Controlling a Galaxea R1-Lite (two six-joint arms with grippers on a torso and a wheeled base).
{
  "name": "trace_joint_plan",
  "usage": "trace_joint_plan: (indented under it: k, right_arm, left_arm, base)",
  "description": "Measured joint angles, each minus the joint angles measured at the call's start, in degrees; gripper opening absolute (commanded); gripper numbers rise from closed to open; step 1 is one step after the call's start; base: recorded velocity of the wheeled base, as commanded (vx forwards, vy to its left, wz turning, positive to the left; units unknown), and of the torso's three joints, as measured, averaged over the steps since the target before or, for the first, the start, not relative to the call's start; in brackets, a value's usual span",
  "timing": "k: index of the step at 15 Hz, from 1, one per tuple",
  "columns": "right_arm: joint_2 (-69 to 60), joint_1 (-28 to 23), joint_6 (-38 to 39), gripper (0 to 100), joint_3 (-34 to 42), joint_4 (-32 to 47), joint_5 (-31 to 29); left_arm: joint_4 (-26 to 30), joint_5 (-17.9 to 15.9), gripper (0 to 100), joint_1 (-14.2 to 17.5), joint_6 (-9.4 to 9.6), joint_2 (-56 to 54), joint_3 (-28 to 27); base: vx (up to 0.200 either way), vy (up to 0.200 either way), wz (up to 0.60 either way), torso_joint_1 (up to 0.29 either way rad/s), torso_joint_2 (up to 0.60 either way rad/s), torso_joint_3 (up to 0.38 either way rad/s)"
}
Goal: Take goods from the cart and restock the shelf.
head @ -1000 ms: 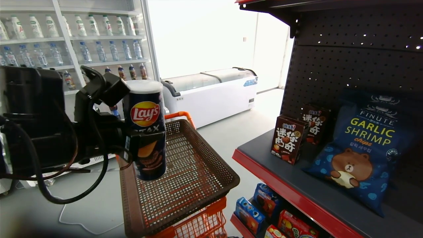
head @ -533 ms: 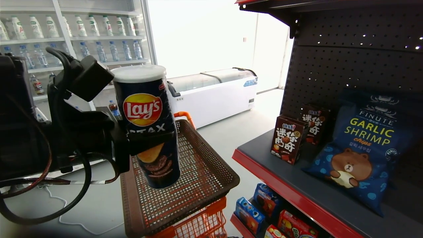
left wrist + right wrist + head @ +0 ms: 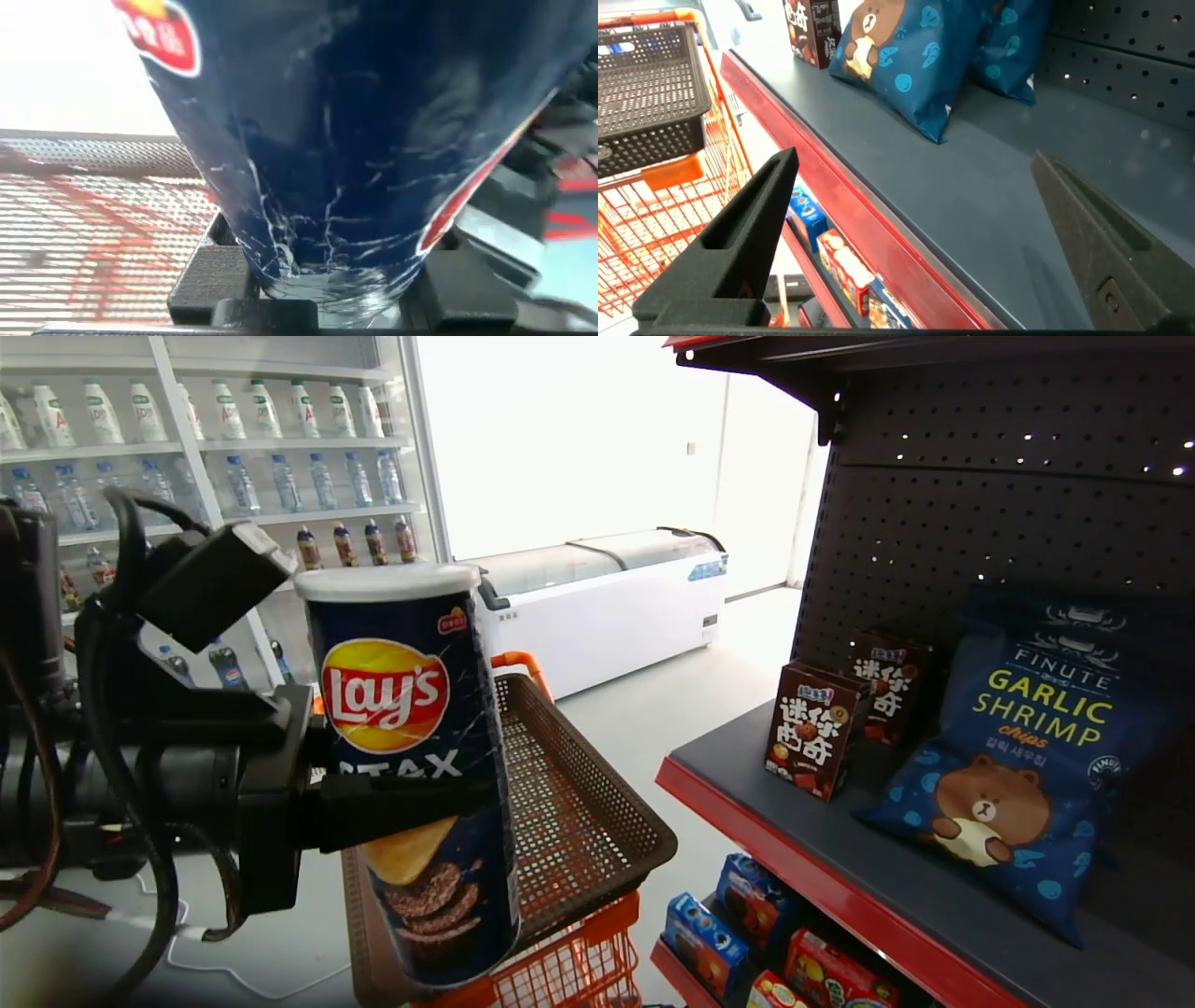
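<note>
Presently one can [image 3: 411, 775], two boxes [image 3: 814, 728], two bags [image 3: 1018, 775].

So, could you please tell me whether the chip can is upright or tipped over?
Upright, leaning only slightly. The chip can has its white lid on top, and the left gripper is clamped around its middle.
</note>
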Motion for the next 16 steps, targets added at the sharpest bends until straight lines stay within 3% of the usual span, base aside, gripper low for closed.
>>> trace_joint_plan:
  k: [7, 13, 16]
  right_arm:
    - [0.0, 0.0, 0.0, 100, 0.0, 0.0, 0.0]
    - [0.0, 0.0, 0.0, 100, 0.0, 0.0, 0.0]
    - [0.0, 0.0, 0.0, 100, 0.0, 0.0, 0.0]
  left_arm:
    - [-5.8, -3.7, 0, 0.3, -0.26, -3.1, 10.8]
    - [-8.7, -4.6, 0, 2.0, -0.23, 0.6, 9.9]
    - [-8.8, -4.6, 0, 2.5, -0.23, 3.2, 7.8]
  base:
    - [0.0, 0.0, 0.0, 0.0, 0.0, 0.0]
    - [0.0, 0.0, 0.0, 0.0, 0.0, 0.0]
    - [0.0, 0.0, -0.6, 0.002, 0.0, 0.001]
